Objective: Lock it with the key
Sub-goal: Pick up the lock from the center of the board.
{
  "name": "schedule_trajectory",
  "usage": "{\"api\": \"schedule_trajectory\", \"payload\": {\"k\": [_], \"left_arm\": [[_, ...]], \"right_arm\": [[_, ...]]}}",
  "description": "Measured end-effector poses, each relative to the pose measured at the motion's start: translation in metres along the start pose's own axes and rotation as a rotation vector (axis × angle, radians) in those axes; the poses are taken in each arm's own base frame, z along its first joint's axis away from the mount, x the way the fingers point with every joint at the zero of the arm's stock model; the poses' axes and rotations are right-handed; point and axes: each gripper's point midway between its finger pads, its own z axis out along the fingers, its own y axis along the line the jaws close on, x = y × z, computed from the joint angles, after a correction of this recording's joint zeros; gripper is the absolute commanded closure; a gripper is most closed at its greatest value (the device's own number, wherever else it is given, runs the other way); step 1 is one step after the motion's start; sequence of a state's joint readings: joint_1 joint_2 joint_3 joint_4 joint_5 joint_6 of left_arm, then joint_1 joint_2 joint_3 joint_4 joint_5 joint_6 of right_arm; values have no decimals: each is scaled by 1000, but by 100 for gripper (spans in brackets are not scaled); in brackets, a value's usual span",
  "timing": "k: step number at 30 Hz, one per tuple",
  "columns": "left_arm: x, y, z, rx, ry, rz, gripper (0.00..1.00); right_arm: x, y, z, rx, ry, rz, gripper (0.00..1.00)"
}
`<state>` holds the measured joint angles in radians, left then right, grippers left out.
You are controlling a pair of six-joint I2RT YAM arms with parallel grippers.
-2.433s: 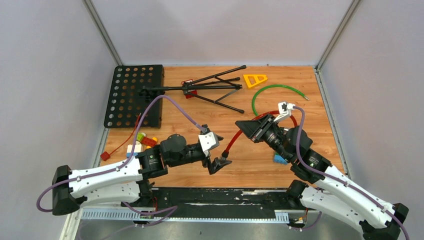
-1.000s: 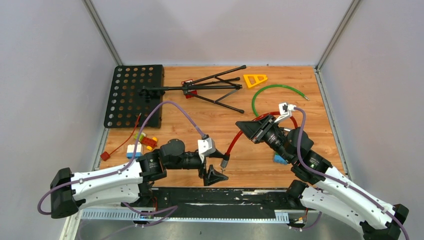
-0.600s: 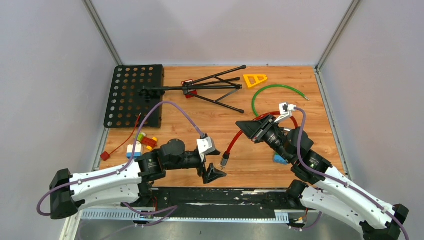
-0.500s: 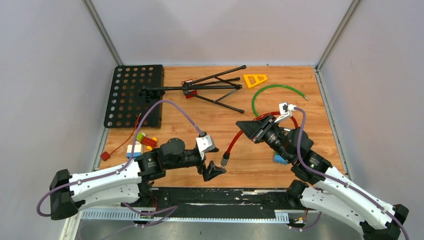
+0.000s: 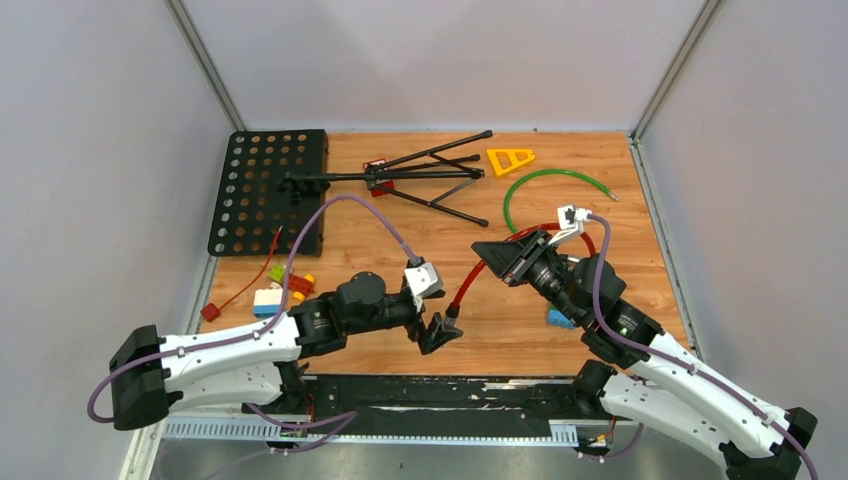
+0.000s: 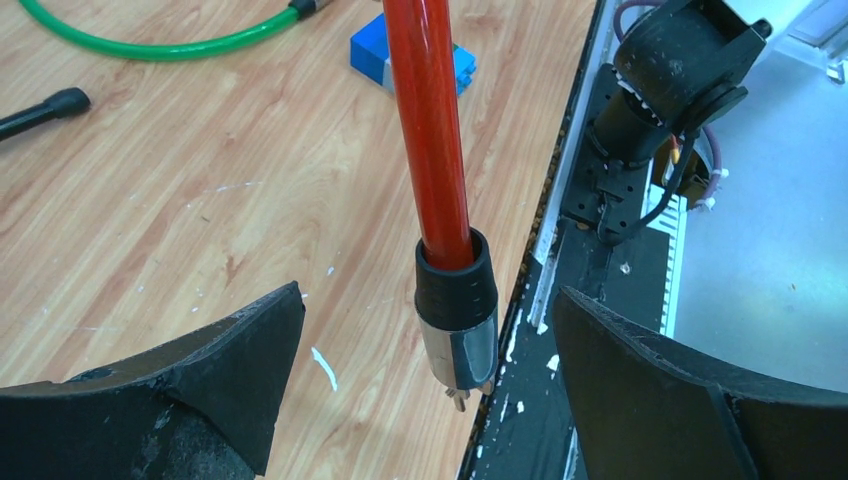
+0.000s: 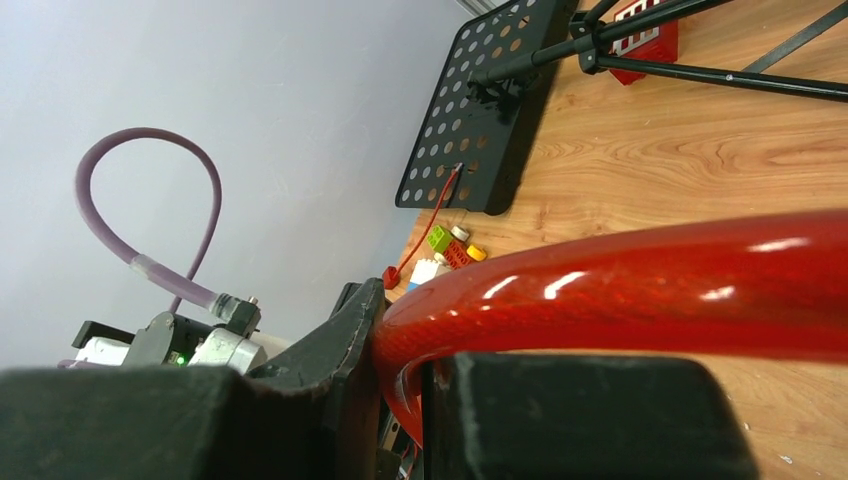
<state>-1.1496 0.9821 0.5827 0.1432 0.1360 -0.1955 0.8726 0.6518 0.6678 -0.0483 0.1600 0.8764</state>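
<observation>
One red cable [image 5: 470, 275]: it runs in an arc above the right half of the table, from the right gripper down to the left gripper, near the front edge.
Plug [image 6: 457, 310]: black collar and metal tip on the cable's low end, pointing down; whether it touches the wood cannot be told.
Right gripper [image 5: 503, 258]: jaws clamped on the red cable, partway along the arc.
Left gripper [image 5: 441, 326]: jaws wide apart, one finger [image 6: 200, 385] on each side of the plug, neither touching it.
Table [image 5: 400, 250]: light wood planks with small white scuffs.
Rail [image 5: 450, 395]: black strip along the front edge, where both arms are mounted.
Walls [image 5: 430, 60]: plain grey panels on three sides.
Blue block [image 5: 558, 319]: on the wood beside the right arm.
Green cable [image 5: 545, 180]: curved, behind the red one.
Yellow triangle [image 5: 510, 159]: near the back edge.
Folding stand [image 5: 420, 180]: black, lying flat at the back.
Perforated plate [image 5: 268, 190]: black, back left corner.
Toy bricks [image 5: 280, 290]: small coloured cluster just behind the left arm.
Red tag [image 5: 210, 312]: at the left edge, on a thin red cord.
</observation>
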Motion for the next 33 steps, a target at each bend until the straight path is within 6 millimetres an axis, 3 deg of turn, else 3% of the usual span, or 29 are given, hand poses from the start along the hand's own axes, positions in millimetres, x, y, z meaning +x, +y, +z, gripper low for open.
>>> {"api": "schedule_trajectory", "payload": {"k": [6, 11, 16, 18, 24, 33], "left_arm": [[-16, 5, 1, -33, -31, 23, 0], [-72, 5, 4, -56, -130, 68, 1], [-103, 6, 10, -76, -173, 92, 12], [-103, 9, 15, -86, -162, 99, 14], [-79, 16, 24, -108, -75, 95, 16], [-69, 19, 30, -116, -44, 88, 27]], "right_arm": [[-1, -1, 0, 4, -5, 0, 100], [-1, -1, 1, 6, -6, 1, 100], [-1, -2, 1, 11, -9, 0, 100], [-1, -2, 1, 11, -10, 0, 100], [-2, -3, 1, 15, -15, 0, 100], [-2, -3, 1, 16, -16, 1, 100]]}}
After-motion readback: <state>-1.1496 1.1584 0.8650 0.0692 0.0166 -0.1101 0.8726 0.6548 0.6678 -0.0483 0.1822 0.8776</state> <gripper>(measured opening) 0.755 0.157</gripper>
